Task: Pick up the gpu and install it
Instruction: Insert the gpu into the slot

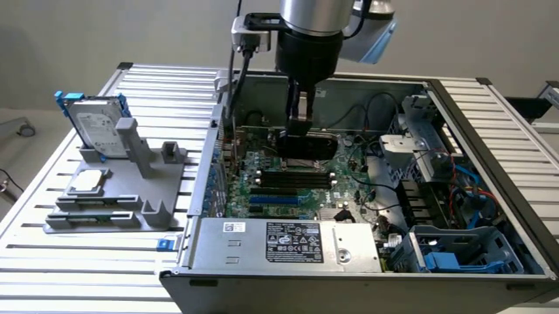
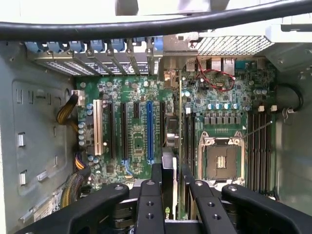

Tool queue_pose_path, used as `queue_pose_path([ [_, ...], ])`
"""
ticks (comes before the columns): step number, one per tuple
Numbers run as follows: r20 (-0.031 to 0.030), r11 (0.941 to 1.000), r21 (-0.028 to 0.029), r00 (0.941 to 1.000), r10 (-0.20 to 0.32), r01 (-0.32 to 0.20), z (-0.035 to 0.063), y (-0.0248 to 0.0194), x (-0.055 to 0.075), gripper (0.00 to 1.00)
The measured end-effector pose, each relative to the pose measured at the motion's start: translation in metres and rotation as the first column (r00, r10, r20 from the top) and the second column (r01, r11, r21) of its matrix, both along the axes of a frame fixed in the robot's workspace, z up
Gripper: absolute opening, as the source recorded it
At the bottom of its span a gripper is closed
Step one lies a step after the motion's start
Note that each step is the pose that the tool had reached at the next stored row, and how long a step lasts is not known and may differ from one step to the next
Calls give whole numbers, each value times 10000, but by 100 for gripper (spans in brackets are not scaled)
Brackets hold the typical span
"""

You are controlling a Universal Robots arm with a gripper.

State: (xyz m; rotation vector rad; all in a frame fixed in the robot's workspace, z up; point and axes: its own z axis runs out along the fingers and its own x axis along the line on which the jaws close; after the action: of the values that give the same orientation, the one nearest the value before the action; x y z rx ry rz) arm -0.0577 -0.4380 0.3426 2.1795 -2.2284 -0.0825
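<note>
Exterior view: the gripper (image 1: 302,123) is down inside the case (image 1: 489,131), over the board (image 1: 288,183). The dark sliver under it looks like the gpu (image 1: 297,135), though that's hard to call from here.

Wrist view: there's the gpu (image 2: 168,168), edge-on, with the fingers (image 2: 148,204) clamped on both faces. It hangs over the slots, near the blue slot (image 2: 149,131). I'd judge it light, stiff and fragile, best gripped on the cooler and board, clear of the contacts. The socket (image 2: 220,161) sits close beside it, so the free room is mostly upward.
</note>
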Motion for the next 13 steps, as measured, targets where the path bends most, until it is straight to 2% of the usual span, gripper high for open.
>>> queue_pose_path([
  [4, 24, 10000, -2, 10000, 7, -7, -59, -43, -1, 26],
  [7, 46, 10000, -1, 10000, 7, -7, -110, -112, -2, 26],
  [9, 51, 10000, -1, 10000, 8, -8, -134, -143, -3, 26],
  [13, 52, 10000, 2, 10000, 6, -6, -139, -158, -4, 26],
])
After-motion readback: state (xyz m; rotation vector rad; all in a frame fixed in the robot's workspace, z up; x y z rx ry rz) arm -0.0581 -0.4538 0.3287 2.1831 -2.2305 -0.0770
